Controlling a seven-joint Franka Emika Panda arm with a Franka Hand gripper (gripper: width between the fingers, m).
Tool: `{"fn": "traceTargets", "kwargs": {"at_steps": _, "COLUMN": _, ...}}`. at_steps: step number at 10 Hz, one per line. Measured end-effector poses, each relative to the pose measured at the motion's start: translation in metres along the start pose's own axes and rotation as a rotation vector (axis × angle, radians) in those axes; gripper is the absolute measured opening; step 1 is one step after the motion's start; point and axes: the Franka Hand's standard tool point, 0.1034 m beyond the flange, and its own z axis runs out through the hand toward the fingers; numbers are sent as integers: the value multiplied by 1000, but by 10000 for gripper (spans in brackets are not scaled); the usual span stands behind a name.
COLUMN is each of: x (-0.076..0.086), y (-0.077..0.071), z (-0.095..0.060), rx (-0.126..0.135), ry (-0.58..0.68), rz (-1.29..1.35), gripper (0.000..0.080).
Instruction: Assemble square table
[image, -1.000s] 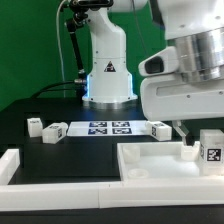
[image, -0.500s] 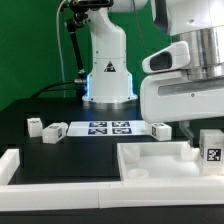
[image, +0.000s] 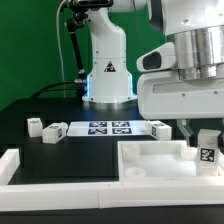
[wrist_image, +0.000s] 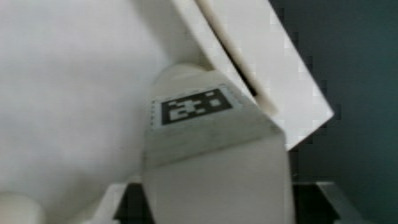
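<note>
gripper (image: 203, 132): boxy white hand, fingers clamped on held leg post
held leg post (image: 207, 152): short white plastic block, black-white square tag, tilted, over tabletop's near corner at the exterior view's right
tabletop (image: 150, 172): matte white square slab, raised rim, front of scene
spare leg posts (image: 56, 130): small tagged white blocks beside marker board (image: 108, 128)

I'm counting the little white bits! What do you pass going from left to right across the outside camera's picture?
first leg post → second leg post → marker board → third leg post → tilted leg post
</note>
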Motion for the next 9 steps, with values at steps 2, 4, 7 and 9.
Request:
{"fn": "traceTargets", "kwargs": {"at_steps": 2, "x": 8, "y": 12, "z": -1, "rx": -36, "ry": 16, "rz": 234, "gripper": 314}}
{"fn": "traceTargets", "kwargs": {"at_steps": 4, "x": 8, "y": 15, "z": -1, "rx": -24, "ry": 47, "rz": 325, "gripper": 322}}
{"fn": "traceTargets", "kwargs": {"at_steps": 7, "x": 0, "y": 10, "z": 3, "rx": -17, "ry": 46, "rz": 399, "gripper": 380}}
{"fn": "traceTargets", "kwargs": {"at_steps": 9, "x": -1, "y": 10, "z": 3, "rx": -17, "ry": 46, "rz": 399, "gripper": 528}}
